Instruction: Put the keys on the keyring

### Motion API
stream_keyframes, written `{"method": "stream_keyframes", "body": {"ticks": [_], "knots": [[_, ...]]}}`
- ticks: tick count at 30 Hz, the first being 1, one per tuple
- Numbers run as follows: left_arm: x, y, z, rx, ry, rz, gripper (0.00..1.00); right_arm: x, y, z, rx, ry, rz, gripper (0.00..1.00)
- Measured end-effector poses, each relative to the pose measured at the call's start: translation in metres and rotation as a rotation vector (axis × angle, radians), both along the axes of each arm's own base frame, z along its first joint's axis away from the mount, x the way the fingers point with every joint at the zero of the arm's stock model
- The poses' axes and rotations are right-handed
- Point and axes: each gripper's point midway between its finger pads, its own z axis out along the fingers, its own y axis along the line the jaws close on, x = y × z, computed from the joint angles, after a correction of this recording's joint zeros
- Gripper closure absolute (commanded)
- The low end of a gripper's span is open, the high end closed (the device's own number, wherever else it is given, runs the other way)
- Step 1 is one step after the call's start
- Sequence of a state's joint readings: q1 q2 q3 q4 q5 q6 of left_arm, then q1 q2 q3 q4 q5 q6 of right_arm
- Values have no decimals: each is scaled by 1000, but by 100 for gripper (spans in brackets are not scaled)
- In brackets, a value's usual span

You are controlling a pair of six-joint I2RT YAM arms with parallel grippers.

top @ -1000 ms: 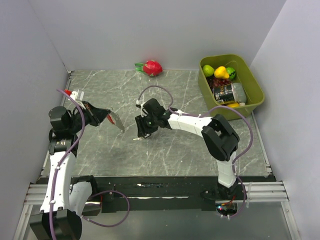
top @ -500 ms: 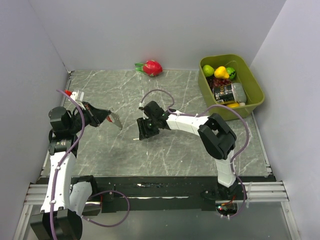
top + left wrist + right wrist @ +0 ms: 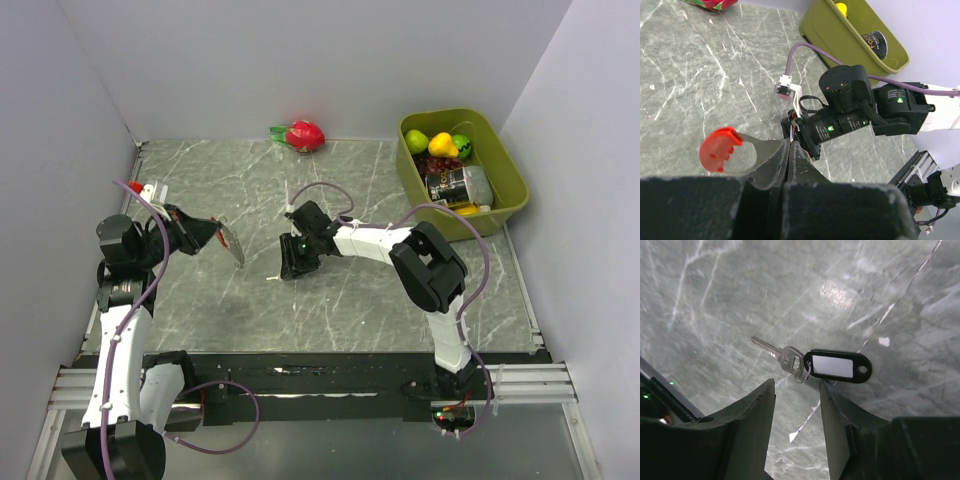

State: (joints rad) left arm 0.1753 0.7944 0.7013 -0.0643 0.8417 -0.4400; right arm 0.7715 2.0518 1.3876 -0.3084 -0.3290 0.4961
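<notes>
The keys are one silver key (image 3: 782,356) on a small ring with a black tag (image 3: 837,366), lying flat on the marble table. My right gripper (image 3: 796,383) is open and low over the table, its fingertips just short of the key and tag. In the top view the key sticks out to the left of the right gripper (image 3: 296,262). My left gripper (image 3: 790,143) is shut on the keyring (image 3: 720,149), a red loop with a flat silvery part, and holds it above the table. The left gripper (image 3: 218,236) and keyring (image 3: 233,247) sit left of the right gripper.
A green bin (image 3: 508,192) with fruit and a can stands at the back right. A red dragon fruit (image 3: 304,134) lies by the back wall. White walls close in the table on three sides. The right arm (image 3: 855,107) fills the middle of the left wrist view.
The right gripper has come down slightly, now low over the table. The left gripper has barely moved and still holds the keyring, now tilted a little.
</notes>
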Motion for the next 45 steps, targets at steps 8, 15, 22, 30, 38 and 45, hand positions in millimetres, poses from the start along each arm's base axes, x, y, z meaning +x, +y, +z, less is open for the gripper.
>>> {"method": "stream_keyframes", "body": {"ticks": [8, 15, 22, 30, 38, 45], "knots": [[0, 0, 0, -1, 0, -2, 99, 14, 11, -2, 36, 15, -15, 63], [-1, -1, 0, -2, 0, -7, 99, 19, 15, -4, 40, 9, -11, 88], [0, 0, 1, -2, -4, -5, 99, 20, 14, -5, 31, 1, 5, 89], [1, 1, 4, 1, -20, -4, 99, 20, 15, -4, 37, -14, 25, 100], [1, 1, 4, 1, -21, -4, 99, 10, 0, 1, 15, -61, 85, 92], [1, 1, 4, 1, -21, -4, 99, -6, -22, 14, -38, -165, 198, 49]]}}
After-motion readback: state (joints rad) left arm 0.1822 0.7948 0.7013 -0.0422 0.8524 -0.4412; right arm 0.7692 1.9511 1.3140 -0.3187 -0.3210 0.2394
